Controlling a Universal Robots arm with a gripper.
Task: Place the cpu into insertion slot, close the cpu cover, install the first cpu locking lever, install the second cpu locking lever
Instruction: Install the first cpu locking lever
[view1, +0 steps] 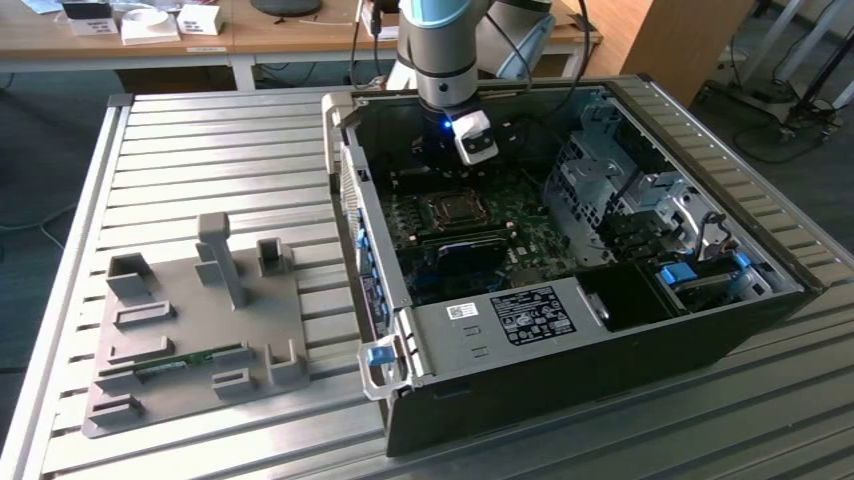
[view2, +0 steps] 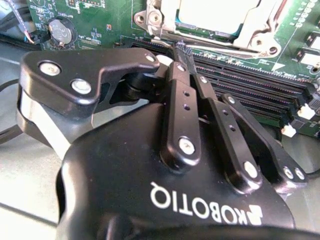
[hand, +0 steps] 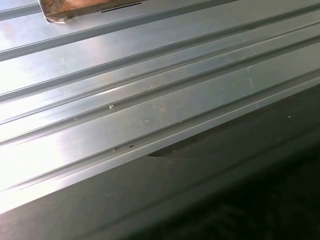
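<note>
Silvery metal frames the socket in the second wrist view: the cpu sits in the insertion slot with its pale lid showing through the square opening of the cpu cover, which looks to lie down over it. So, as I judge it, you are past the placing and the cover, and one of the locking levers is the step in hand; whether either lever is latched I cannot tell.

Your gripper has its fingers drawn together, tips meeting or nearly so, with nothing between them. The tips sit just beside the socket's near edge, over the row of dark memory slots on the green motherboard.

From the exterior view, the arm reaches down into the open computer case, which lies on its side on the ribbed metal bench, toward the bench's edge at the exterior view's right. The socket lies just below the wrist. A grey fixture plate rests near the bench's opposite edge, well apart from the case.

Judging what the move calls for: you need a narrow, firm tip pressed on a thin wire lever, pushed down and tucked sideways under its catch, without scraping the memory slots or the board.
</note>
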